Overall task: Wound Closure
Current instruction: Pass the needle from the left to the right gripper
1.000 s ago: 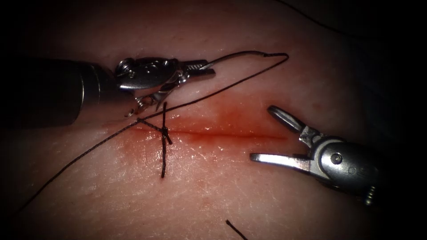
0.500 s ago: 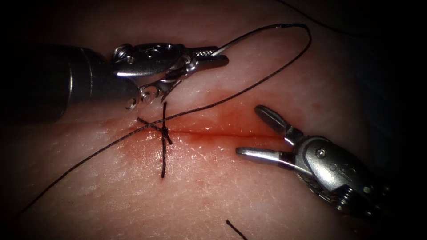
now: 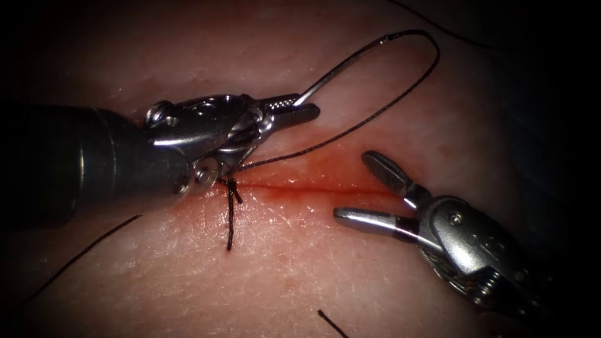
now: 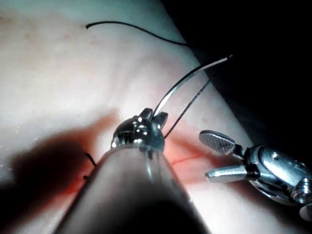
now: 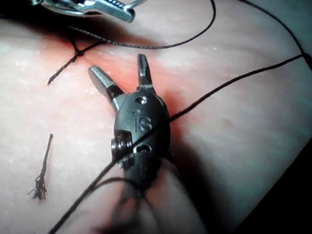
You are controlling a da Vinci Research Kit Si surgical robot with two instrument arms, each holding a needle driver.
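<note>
At the far left of the cut, the left hand (image 3: 305, 107) is clamped on the needle (image 3: 350, 62) near its pointed end, so that the curve rises clear of the tissue (image 3: 300, 275) and arcs toward the far right, with no part of it in the flesh. In the left wrist view the same hand (image 4: 155, 117) grips the needle (image 4: 187, 78) the same way, the steel lifting off above the skin. From the needle's swaged end the thread (image 3: 400, 97) loops round and runs back down to the left, passing under the left hand's wrist near the cut (image 3: 325, 188); a further length of it lies on the tissue to the near left. Just beside that wrist sits a tied knot (image 3: 231, 186) on the line of the cut, and one cut tail (image 3: 230, 222) of it lies straight toward the near side. Red fluid (image 3: 313, 172) stains the skin along the cut.

To the right, the right hand (image 3: 357, 188) hangs with its jaws spread wide and holds nothing; its far jaw lies over the right end of the cut and its near jaw over the near side. In the right wrist view this hand (image 5: 119, 73) shows the same wide spread, with thread (image 5: 219, 95) crossing over its body. A loose cut end (image 3: 332, 323) of thread lies on the near tissue, well apart from both hands.
</note>
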